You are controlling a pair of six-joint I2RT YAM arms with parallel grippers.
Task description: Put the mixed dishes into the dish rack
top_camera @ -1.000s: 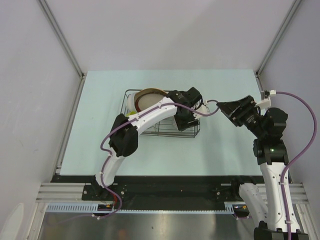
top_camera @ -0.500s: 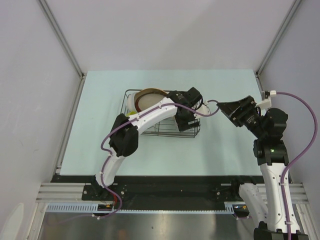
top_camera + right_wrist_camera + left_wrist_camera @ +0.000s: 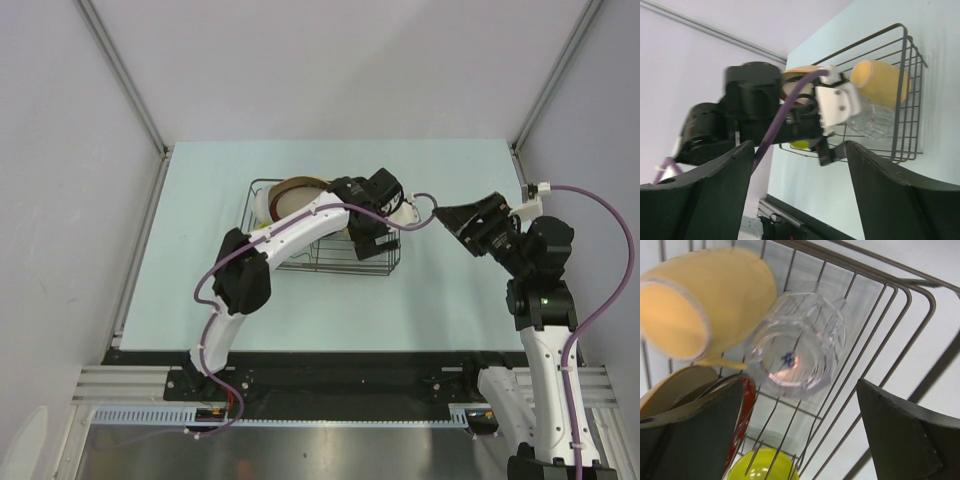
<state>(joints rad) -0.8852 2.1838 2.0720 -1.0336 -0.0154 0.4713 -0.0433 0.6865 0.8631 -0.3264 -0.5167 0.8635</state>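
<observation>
The black wire dish rack sits mid-table. In the left wrist view the small clear glass lies on its side on the rack wires, next to the cream cup. The dark-red-rimmed plate and the lime-green bowl show below them. My left gripper is open and empty just above the glass, over the rack's right end. My right gripper is open and empty, in the air right of the rack. Plates and a white bowl stand at the rack's left end.
The right wrist view shows the left arm's wrist over the rack, with the cup and the glass inside. Grey walls and a metal frame enclose the pale table.
My left gripper has drawn up and slightly back from the glass, which stays lying in the rack. My right arm has barely moved.
</observation>
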